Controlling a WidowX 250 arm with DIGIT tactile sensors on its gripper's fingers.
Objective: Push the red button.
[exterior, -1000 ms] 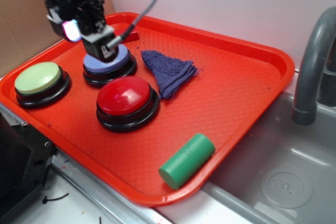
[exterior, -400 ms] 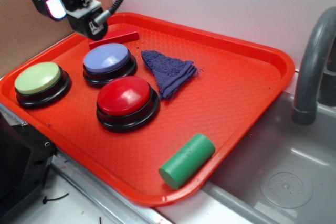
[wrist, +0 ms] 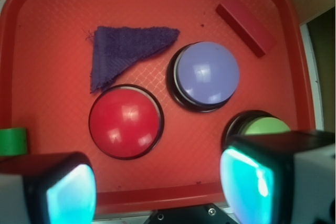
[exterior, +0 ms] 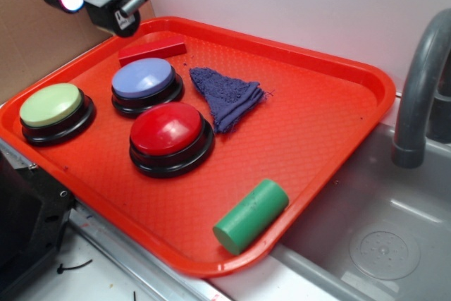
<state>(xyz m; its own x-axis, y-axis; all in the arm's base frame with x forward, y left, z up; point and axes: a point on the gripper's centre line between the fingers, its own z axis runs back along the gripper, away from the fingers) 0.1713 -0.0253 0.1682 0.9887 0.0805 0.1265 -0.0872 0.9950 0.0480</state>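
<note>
the gripper [wrist: 152, 182] hangs high over the tray's [exterior: 331, 118] edge, its 2 pads spread apart with nothing between them. the red button [wrist: 125, 122] sits below and just ahead of the gap, nearest the left pad. to press well, i'd centre over the glossy dome and descend straight, clear of the blue button [wrist: 205, 75] and green button [wrist: 265, 126]. the cloth [wrist: 123, 51] looks soft and nubbly; the tray is waffle-textured plastic.

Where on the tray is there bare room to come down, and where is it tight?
The widest bare patch on the tray runs from the cloth and green cylinder to the sink-side rim. A narrower strip lies in front of the red button. The red, blue and green buttons crowd the left.
</note>
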